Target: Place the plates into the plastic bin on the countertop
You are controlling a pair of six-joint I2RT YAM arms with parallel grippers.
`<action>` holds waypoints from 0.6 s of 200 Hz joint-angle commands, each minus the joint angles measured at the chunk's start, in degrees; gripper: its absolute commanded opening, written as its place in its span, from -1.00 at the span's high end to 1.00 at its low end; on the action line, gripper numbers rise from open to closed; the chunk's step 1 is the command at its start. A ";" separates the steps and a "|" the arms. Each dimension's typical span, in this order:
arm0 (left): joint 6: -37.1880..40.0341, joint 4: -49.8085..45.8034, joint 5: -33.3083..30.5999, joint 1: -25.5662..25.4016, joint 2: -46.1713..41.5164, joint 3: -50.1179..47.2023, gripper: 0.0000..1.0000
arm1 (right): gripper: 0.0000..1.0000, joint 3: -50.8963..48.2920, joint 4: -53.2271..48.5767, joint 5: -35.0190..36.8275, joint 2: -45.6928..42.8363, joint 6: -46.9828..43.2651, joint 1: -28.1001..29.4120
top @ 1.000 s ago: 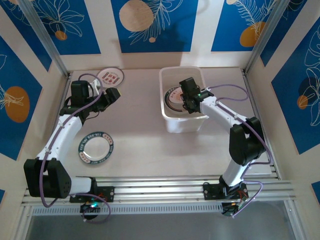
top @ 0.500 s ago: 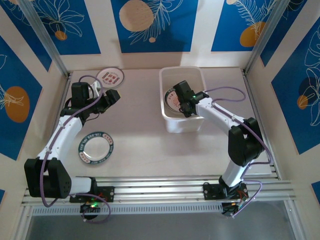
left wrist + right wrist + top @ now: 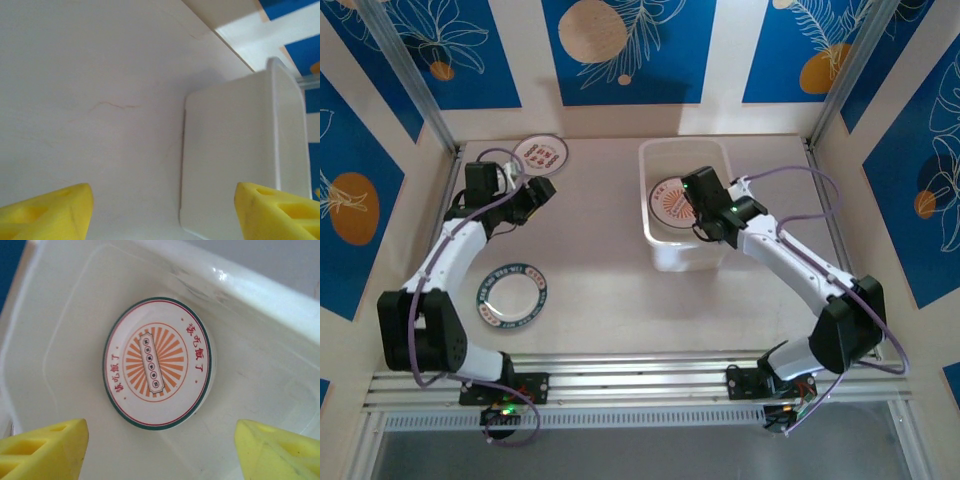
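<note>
R gripper (image 3: pixel 161 445) jaws spread wide, empty, over orange-sunburst plate (image 3: pixel 157 362) lying flat in the bin (image 3: pixel 260 315), frame centre; red Chinese chars on rim, can't read em. L gripper (image 3: pixel 165 202) spread too, over countertop (image 3: pixel 100 100).

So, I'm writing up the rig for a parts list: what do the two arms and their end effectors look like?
Both the left arm and right arm have white links with black joints and bases. A purple cable loops along each. The left end effector and right end effector carry yellow wedge-shaped fingers with moulded hollows.
</note>
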 commanded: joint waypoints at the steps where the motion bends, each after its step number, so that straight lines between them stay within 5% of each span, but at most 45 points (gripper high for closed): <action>1: -2.67 3.00 -1.66 2.17 4.64 2.50 -0.50 | -0.52 -2.54 2.58 2.17 -4.33 -10.60 0.54; 54: -4.95 6.92 -4.02 3.75 21.12 11.94 -0.49 | -0.40 -3.57 5.77 0.26 -7.56 -20.88 -0.21; 120: -5.31 5.60 -5.87 4.06 39.73 30.91 -0.49 | -0.27 -3.13 4.40 -2.27 -5.46 -22.44 -2.68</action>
